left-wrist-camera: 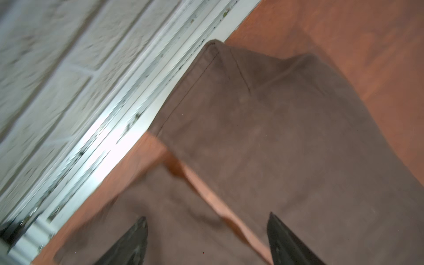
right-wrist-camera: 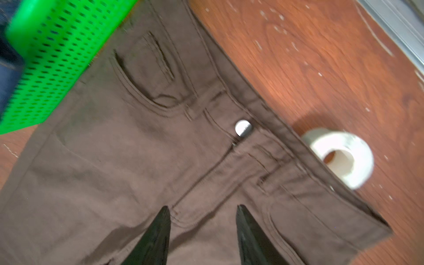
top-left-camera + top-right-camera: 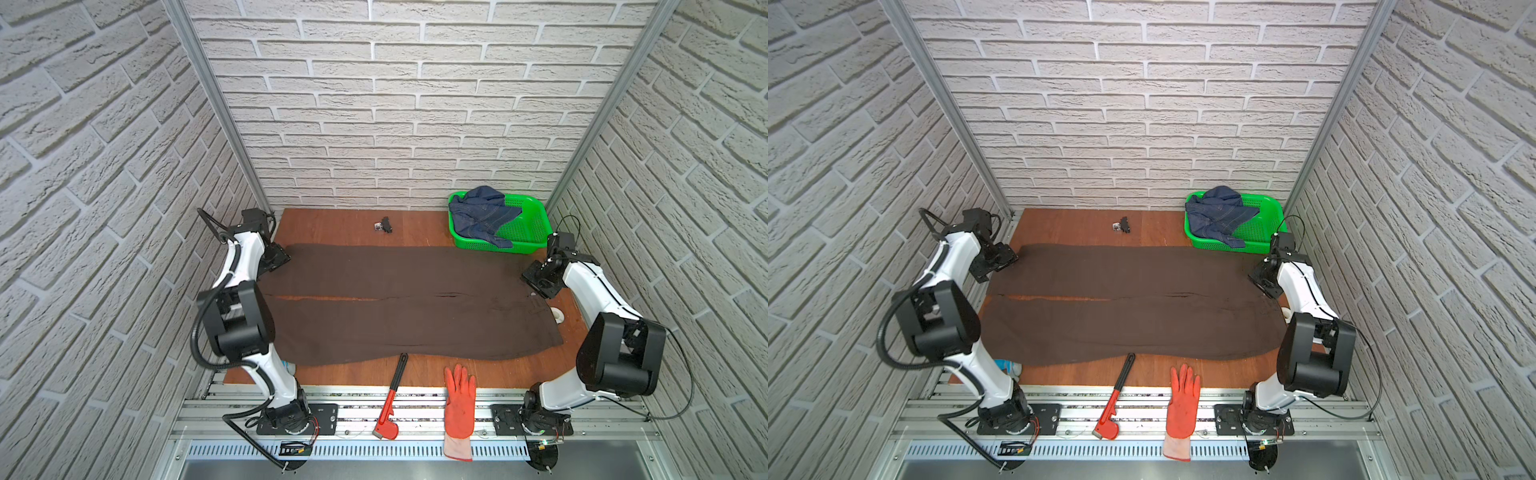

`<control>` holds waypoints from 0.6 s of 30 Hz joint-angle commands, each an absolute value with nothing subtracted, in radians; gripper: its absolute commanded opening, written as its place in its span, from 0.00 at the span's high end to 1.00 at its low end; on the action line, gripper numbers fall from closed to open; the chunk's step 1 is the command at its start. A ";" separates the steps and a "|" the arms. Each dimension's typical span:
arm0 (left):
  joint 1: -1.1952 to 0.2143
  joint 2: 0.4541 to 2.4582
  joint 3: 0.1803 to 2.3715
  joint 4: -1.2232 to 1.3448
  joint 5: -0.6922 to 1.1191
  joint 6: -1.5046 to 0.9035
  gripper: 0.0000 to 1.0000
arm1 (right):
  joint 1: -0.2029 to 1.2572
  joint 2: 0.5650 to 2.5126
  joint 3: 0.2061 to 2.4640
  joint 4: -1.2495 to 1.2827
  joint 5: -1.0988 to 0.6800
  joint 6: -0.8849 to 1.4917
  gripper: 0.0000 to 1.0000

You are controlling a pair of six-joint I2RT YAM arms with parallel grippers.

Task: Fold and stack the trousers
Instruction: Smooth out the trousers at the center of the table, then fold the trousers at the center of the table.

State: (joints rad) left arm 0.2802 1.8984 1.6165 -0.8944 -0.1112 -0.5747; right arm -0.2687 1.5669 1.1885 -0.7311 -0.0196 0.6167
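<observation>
Trousers (image 3: 407, 303) lie flat and unfolded across the wooden table (image 3: 332, 226), waist at the right end, hems at the left, legs side by side with a thin gap between. Left gripper (image 1: 206, 216) hovers over the hems, jaws apart, holding nothing. Right gripper (image 2: 203, 207) is over the fly near the button (image 2: 243, 128), jaws apart, empty. Green basket (image 3: 528, 245) with denim (image 3: 482, 212) sits in the far right corner. White tape roll (image 2: 339, 158) just beside the waistband.

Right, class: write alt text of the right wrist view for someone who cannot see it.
Dark brown trousers lie on a wooden table, waistband and silver button showing, under the open right pincer. A green basket and a white roll sit beside them.
</observation>
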 commanded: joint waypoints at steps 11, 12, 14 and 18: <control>0.321 2.364 2.121 -0.914 -0.023 -0.357 0.18 | -0.239 1.643 1.316 -0.715 0.002 0.612 0.51; 0.322 2.389 2.160 -0.928 -0.023 -0.343 0.18 | -0.239 1.651 1.323 -0.715 0.001 0.611 0.51; 0.320 2.439 2.236 -0.953 -0.024 -0.304 0.18 | -0.239 1.666 1.336 -0.712 -0.007 0.609 0.51; 0.320 2.535 2.377 -1.005 -0.015 -0.239 0.19 | -0.239 1.686 1.363 -0.721 -0.020 0.602 0.51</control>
State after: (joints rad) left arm 0.3141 2.4771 2.3066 -0.9310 -0.0235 -0.3141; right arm -0.2440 1.6863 1.3338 -0.7219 -0.0189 0.6128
